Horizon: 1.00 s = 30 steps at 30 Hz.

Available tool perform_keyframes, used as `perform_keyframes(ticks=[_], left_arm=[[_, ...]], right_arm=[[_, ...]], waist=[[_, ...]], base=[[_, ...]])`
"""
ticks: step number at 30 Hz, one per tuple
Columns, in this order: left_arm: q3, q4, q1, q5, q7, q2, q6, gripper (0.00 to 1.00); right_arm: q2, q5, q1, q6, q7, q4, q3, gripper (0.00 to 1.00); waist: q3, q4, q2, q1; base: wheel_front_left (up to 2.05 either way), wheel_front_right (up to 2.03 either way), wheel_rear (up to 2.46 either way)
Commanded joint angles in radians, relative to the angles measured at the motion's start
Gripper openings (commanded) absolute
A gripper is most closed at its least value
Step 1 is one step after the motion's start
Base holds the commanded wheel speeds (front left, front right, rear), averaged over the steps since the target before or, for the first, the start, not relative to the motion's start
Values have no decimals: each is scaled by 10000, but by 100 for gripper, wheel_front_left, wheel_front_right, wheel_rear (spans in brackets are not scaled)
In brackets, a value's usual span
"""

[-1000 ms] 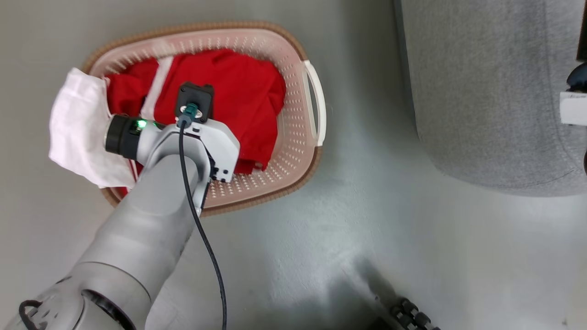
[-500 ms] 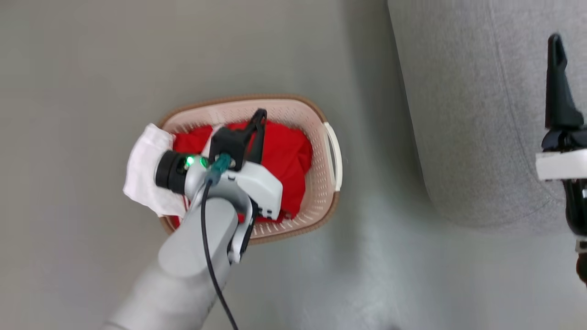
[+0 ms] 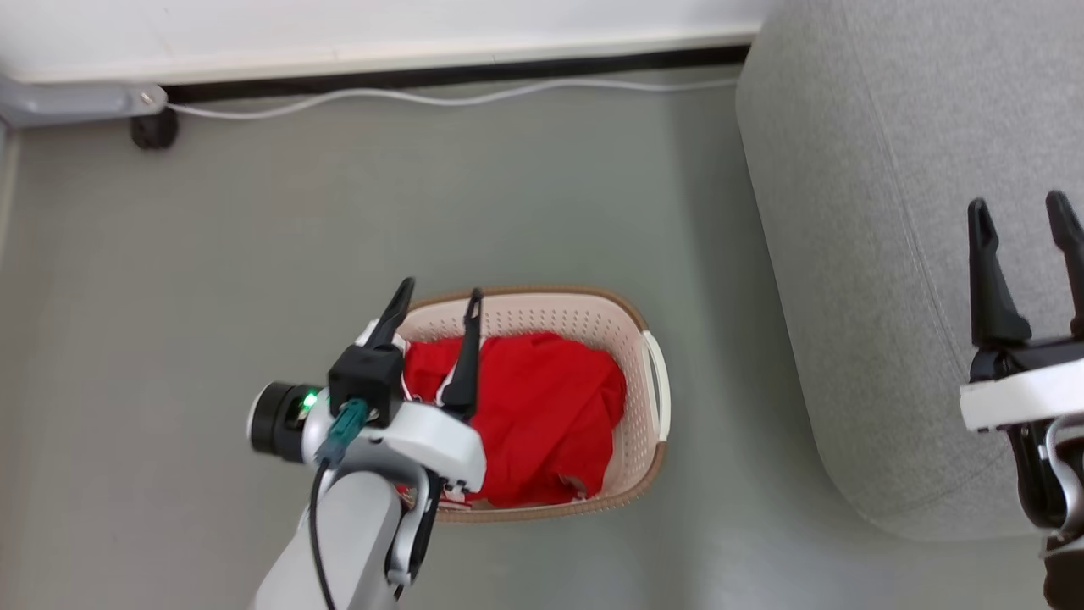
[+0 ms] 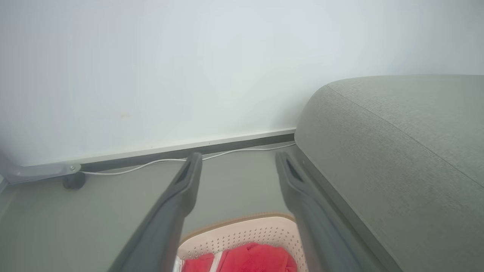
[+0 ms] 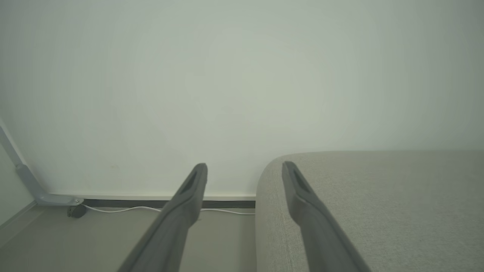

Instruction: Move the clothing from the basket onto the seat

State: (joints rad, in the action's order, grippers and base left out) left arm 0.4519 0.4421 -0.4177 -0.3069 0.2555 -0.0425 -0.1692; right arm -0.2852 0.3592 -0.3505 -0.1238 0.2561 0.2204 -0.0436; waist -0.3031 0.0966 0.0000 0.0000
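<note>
Grey floor, clothing heaped in basket at 5 o'clock of nearer left jaws, right jaws by seat at 3 o'clock, both open, empty.

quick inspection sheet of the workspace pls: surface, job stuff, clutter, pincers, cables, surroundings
surface: smooth grey floor
job's things: red clothing lies in the basket, which stands on the floor apart from the seat, on its left; none on the seat's visible part
clutter: nothing seen
grippers: left pincer open above the basket, holding nothing; right pincer open over the seat, holding nothing
cables: white cable along the wall's foot; black cable on the left arm
surroundings: white wall, grey bracket with dark wheel
</note>
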Motion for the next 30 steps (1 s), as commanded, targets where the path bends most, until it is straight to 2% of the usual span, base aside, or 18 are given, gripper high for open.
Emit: perform_keyframes(ticks=[1,16,22,30], left_arm=[[-565,-403,250,186,62,-77,91,100],[-3431,-1829,2793,1080,62,-85,614,100],[-4173,-2100,3674,1231,62,-81,779,100],[-4719,-2493,4367,1140,62,-79,736,100]], right_arm=[[-111,-97,308,-69,57,-131,-85,100],[381,-519,1712,-69,57,-212,47,100],[611,-679,2193,-69,57,-228,63,100],[797,-775,2526,-69,57,-304,142,100]], waist=[[497,-256,0,0],[2149,-438,0,0],[2628,-468,0,0],[2781,-491,0,0]], base=[[0,0,0],[0,0,0],[0,0,0],[0,0,0]])
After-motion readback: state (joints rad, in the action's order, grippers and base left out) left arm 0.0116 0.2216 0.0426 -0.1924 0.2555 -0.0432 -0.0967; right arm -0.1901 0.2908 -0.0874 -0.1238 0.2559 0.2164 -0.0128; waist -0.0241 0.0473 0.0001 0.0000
